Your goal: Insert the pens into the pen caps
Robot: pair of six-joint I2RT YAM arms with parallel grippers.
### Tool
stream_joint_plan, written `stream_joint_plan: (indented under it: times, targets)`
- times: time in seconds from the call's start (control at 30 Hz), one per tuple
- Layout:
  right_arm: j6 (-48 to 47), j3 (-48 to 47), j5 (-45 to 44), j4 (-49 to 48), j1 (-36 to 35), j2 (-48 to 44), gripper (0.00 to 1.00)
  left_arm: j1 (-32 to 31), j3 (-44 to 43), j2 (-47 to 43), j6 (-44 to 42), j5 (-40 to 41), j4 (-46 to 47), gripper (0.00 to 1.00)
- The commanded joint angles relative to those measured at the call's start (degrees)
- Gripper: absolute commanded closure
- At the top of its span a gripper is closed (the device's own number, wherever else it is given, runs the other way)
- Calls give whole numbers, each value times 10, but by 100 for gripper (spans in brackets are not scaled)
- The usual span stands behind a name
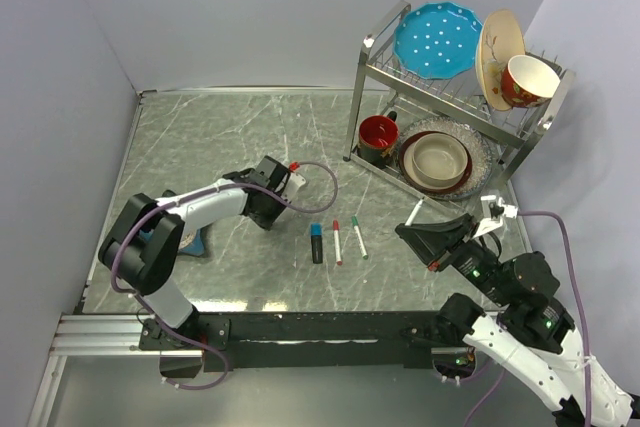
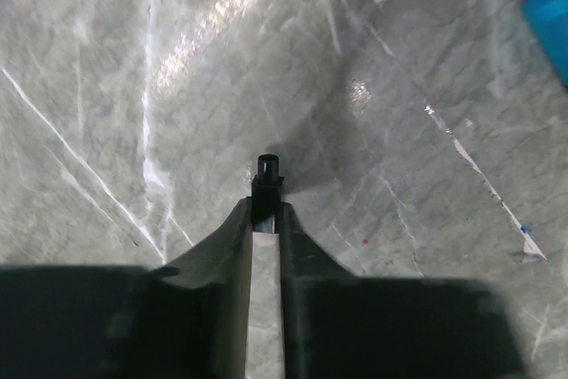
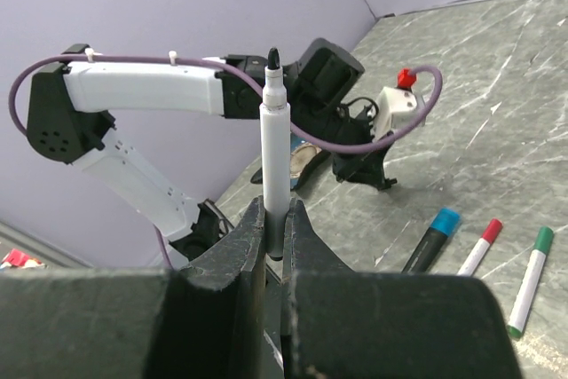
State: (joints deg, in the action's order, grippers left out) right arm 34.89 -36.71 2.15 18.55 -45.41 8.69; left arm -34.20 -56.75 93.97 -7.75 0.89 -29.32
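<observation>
With the black-tipped pen [image 3: 275, 157] clamped upright in the right fingers [image 3: 247, 250] and the black cap [image 2: 267, 175] pinched between the left fingers [image 2: 234, 239], only that pair seems left to join, since the blue pen [image 1: 317, 243], red pen [image 1: 337, 241] and green pen [image 1: 357, 237] lie seemingly capped on the surface [image 1: 250, 127] between them.

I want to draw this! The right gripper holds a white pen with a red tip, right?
No, the tip is black, not red. The right gripper does hold a white pen; the right wrist view shows it.
</observation>
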Motion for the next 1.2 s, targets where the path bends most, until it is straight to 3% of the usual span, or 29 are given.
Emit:
stream_joint_plan:
  times: [0.0,0.17,0.23,0.37,0.43,0.47,0.53,0.57,0.63,0.7,0.73,0.83,1.0,1.17]
  targets:
    - [-1,-31,-11,4,-3,-9,100,-5,0,-11,5,30,21,69]
    - [1,-30,-14,6,-3,-16,100,-6,0,-62,42,62,36,47]
    - [-1,-28,-14,5,-3,-15,100,-6,-5,-96,74,115,53,39]
    - [-2,-27,-14,2,-3,-8,100,-6,-46,-143,245,255,59,39]
    - [-4,-26,-14,2,-2,-6,100,-6,-82,-160,328,329,40,47]
    - [-4,-25,-14,1,-3,-5,100,-6,-96,-162,447,390,-20,50]
    - [-5,-21,-17,-1,-3,-4,100,-6,-169,-154,583,410,-110,53]
    - [-5,-19,-20,-3,-2,-4,100,-6,-189,-151,680,402,-147,51]
    - [-5,-14,-20,-6,-3,-3,100,-7,-218,-146,768,359,-206,45]
    - [-3,-10,-19,-11,-3,-3,100,-14,-199,-145,845,283,-181,42]
    - [-2,-9,-18,-11,-3,-3,100,-16,-190,-143,923,264,-186,42]
    - [2,-8,-20,-8,-3,-8,100,-23,-161,-118,1039,204,-191,46]
    - [-1,-10,-34,16,-3,-21,100,-46,-209,-43,1176,195,-288,51]
    - [-1,-8,-36,27,-3,-32,100,-47,-119,-64,1266,170,-199,50]
